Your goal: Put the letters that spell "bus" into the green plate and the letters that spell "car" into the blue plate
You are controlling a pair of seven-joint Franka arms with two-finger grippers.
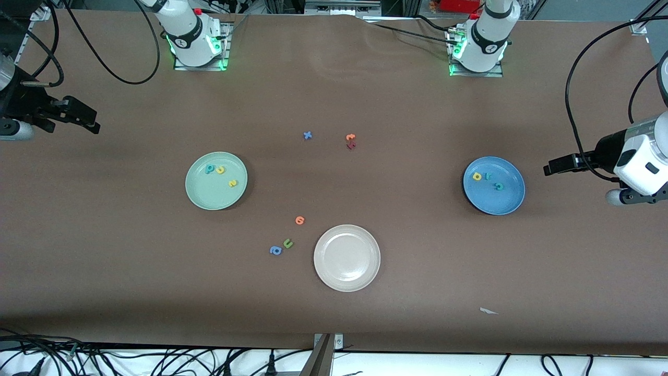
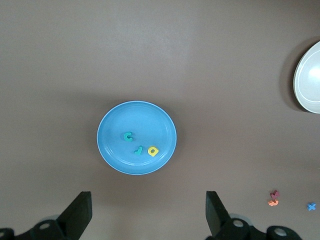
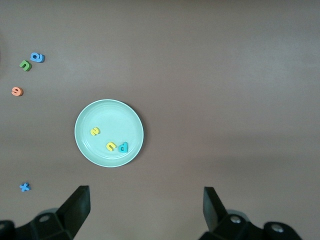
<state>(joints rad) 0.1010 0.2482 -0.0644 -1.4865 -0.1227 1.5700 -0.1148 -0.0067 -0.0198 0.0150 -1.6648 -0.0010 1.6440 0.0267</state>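
On the table (image 1: 334, 94), the green plate (image 1: 201, 196) holds the teal b (image 1: 210, 168), yellow u (image 1: 220, 169) and yellow s (image 1: 232, 183); the blue plate (image 1: 509, 203) holds the yellow a (image 1: 476, 176), teal r (image 1: 488, 176) and teal c (image 1: 499, 186). Both arms wait at the table's ends, left gripper (image 2: 148, 212) and right gripper (image 3: 146, 210) spread wide, empty.

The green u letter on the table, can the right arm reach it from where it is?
Probably yes. The right gripper is open, holds nothing, and only the green plate with its letters lies between it and the green u beside the blue a.
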